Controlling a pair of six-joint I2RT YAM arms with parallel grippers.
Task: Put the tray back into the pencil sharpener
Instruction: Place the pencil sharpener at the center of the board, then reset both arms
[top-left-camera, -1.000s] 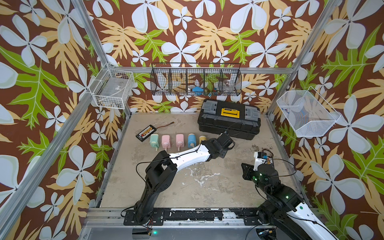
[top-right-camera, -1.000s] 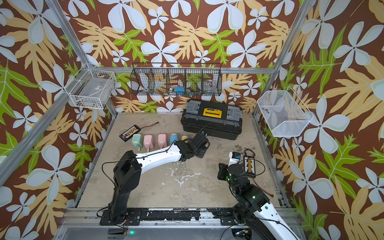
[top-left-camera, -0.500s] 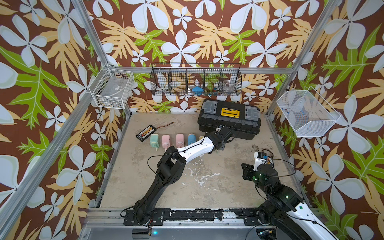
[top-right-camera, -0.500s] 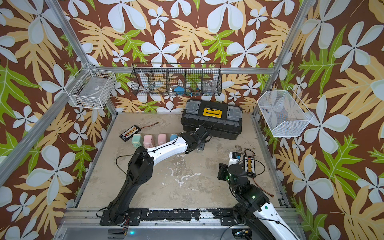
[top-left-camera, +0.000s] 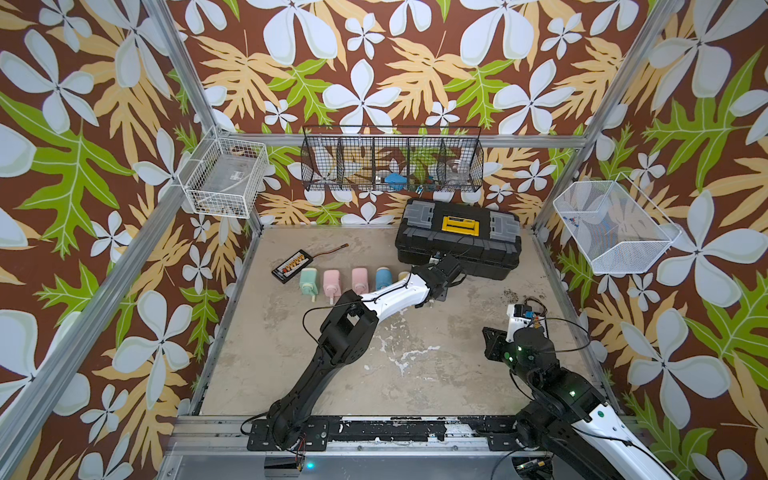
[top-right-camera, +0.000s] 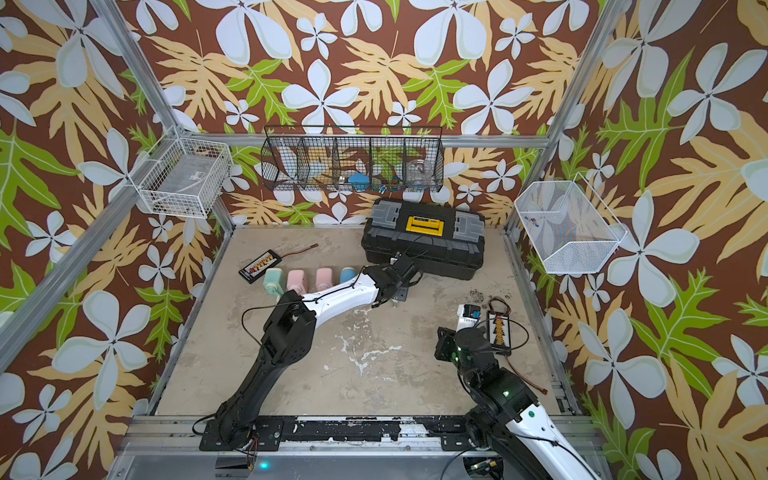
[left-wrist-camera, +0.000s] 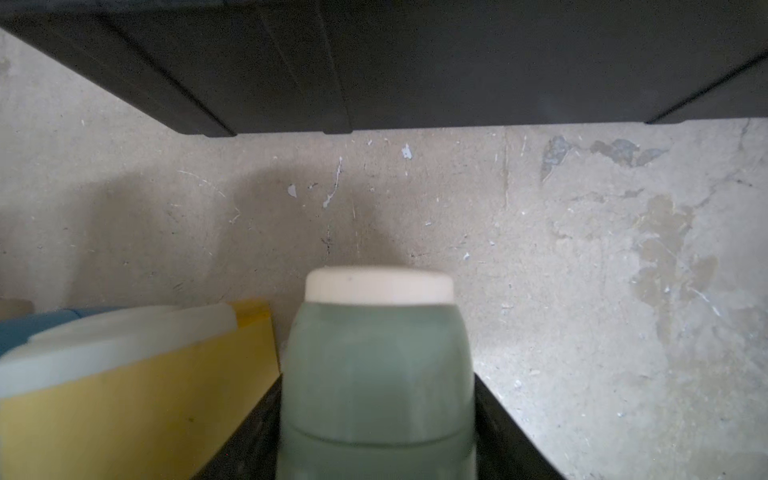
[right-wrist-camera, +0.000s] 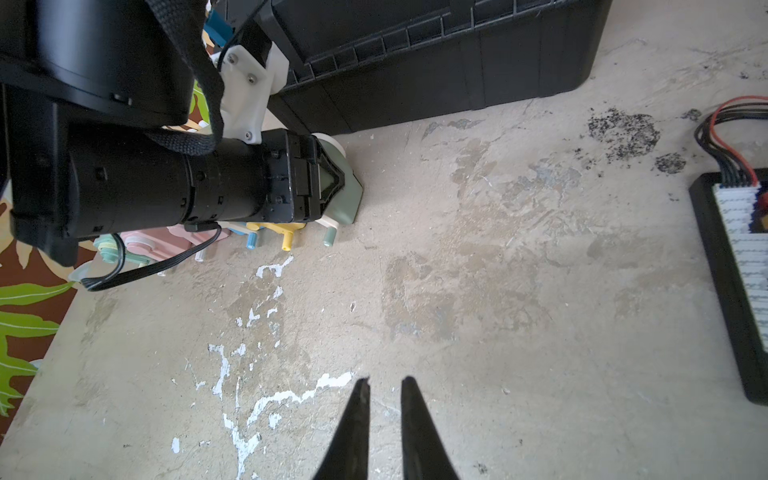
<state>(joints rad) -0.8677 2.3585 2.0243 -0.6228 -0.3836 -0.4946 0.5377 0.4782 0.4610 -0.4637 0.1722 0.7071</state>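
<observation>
My left gripper (top-left-camera: 439, 287) (left-wrist-camera: 378, 395) is shut on a sage-green pencil sharpener (left-wrist-camera: 376, 365) with a white end (left-wrist-camera: 378, 286) that points at the toolbox. It is held low over the table at the right end of a row of sharpeners, right beside the yellow one (left-wrist-camera: 137, 399). In the right wrist view the green pencil sharpener (right-wrist-camera: 347, 189) shows past the left gripper (right-wrist-camera: 328, 183), its crank handle (right-wrist-camera: 330, 237) near the table. The tray is hidden; no loose one shows. My right gripper (right-wrist-camera: 384, 382) (top-left-camera: 493, 345) hovers over bare table, its jaws a narrow gap apart and empty.
A black toolbox (top-left-camera: 457, 241) stands just beyond the left gripper. Mint (top-left-camera: 308, 280), pink (top-left-camera: 332, 282), pink (top-left-camera: 359, 279) and blue (top-left-camera: 384, 279) sharpeners line up to the left. A charger board (top-left-camera: 292, 266) lies at the far left and another (top-right-camera: 498, 332) by the right arm. Wire baskets hang on the walls.
The left arm has stretched forward, its elbow moving away from the base. Its gripper stayed by the toolbox front with the green sharpener. The right arm has not moved.
</observation>
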